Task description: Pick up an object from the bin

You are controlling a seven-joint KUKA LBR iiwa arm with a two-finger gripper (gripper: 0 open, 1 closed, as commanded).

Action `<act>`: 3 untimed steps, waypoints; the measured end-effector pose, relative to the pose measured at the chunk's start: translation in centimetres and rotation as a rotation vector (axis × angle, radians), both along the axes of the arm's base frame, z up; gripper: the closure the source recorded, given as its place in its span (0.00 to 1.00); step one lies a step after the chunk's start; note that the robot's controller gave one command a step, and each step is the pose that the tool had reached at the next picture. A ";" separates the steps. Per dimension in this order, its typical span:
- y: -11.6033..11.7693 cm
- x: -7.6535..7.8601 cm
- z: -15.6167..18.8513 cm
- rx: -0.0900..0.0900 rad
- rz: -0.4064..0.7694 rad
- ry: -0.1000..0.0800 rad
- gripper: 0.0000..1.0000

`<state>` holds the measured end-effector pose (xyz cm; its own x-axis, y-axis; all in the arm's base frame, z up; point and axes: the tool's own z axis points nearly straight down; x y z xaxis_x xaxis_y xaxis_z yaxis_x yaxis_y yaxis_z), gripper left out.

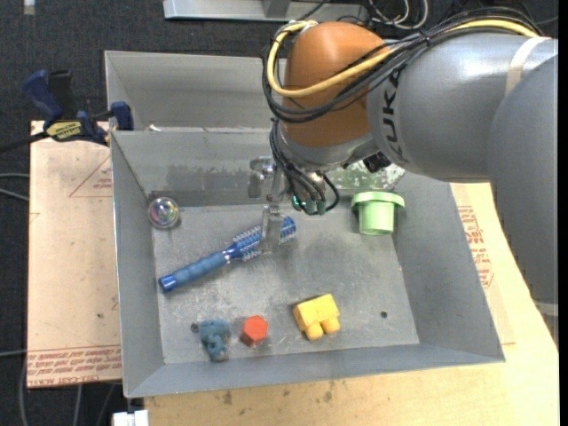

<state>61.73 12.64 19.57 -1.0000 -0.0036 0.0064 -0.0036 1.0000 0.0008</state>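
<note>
One gripper [272,224] sat at the bristled end of a blue brush [209,263] in the bin [355,322]; I could not tell how wide it stood.

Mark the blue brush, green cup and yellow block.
blue brush [200,269]: camera view, middle of its handle.
green cup [375,218]: camera view, its side wall below the rim.
yellow block [312,311]: camera view, its top face.
</note>
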 end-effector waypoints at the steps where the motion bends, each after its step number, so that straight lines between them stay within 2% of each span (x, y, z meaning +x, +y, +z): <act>1: 4.6 -3.8 -13.0 0.001 0.190 0.000 0.00; 2: 4.5 -3.5 -12.5 0.002 0.186 -0.007 1.00; 3: 4.6 -2.6 1.3 0.002 0.187 -0.017 1.00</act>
